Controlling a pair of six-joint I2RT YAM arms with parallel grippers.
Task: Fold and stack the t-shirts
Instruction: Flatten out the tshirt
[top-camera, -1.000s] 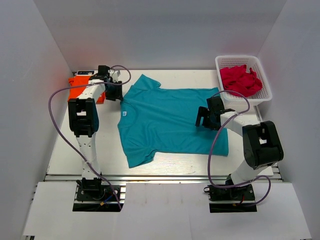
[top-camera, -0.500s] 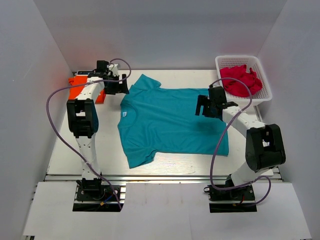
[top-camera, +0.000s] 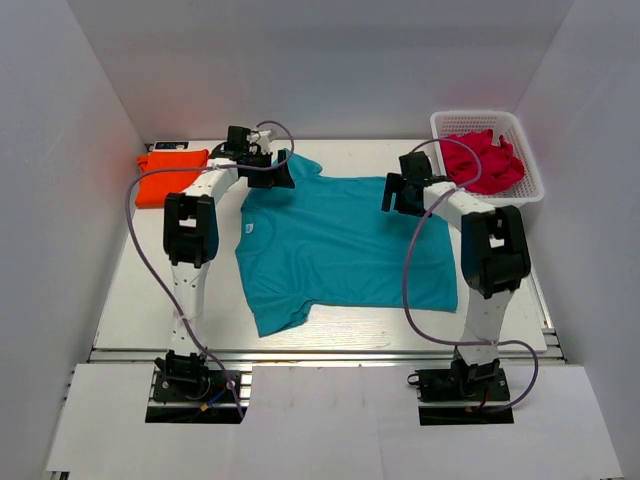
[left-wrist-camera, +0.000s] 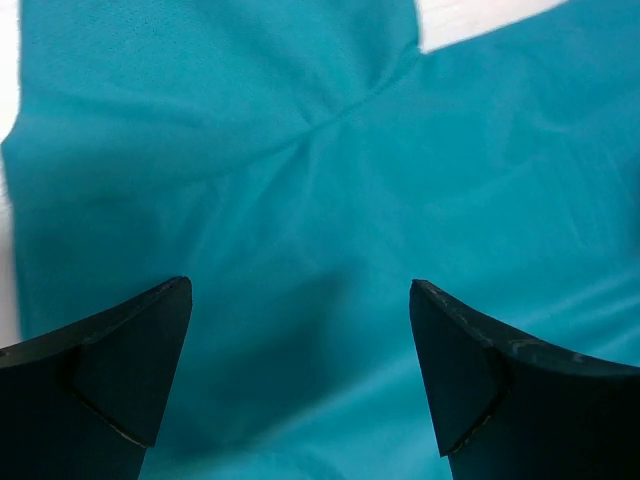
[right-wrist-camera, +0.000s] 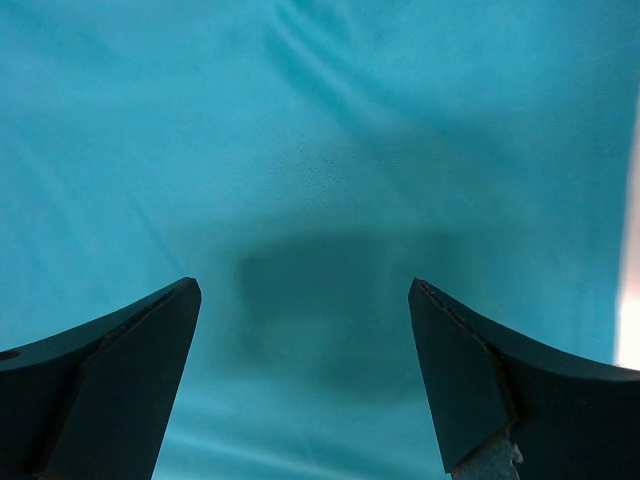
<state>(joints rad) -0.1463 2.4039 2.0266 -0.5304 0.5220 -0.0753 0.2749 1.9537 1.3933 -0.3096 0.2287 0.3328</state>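
A worktop (top-camera: 125, 300) is shown with the teal t-shirt (top-camera: 340, 250) laid flat across its middle.
The collar is turned toward the left edge. A white basket (top-camera: 532, 190) of red cloth (top-camera: 480, 160) is set at the far right corner, the orange t-shirt (top-camera: 165, 180) at the far left corner. The left claw (left-wrist-camera: 300, 290) is held spread over the far sleeve, and the right claw (right-wrist-camera: 300, 290) spread over the far hem corner.
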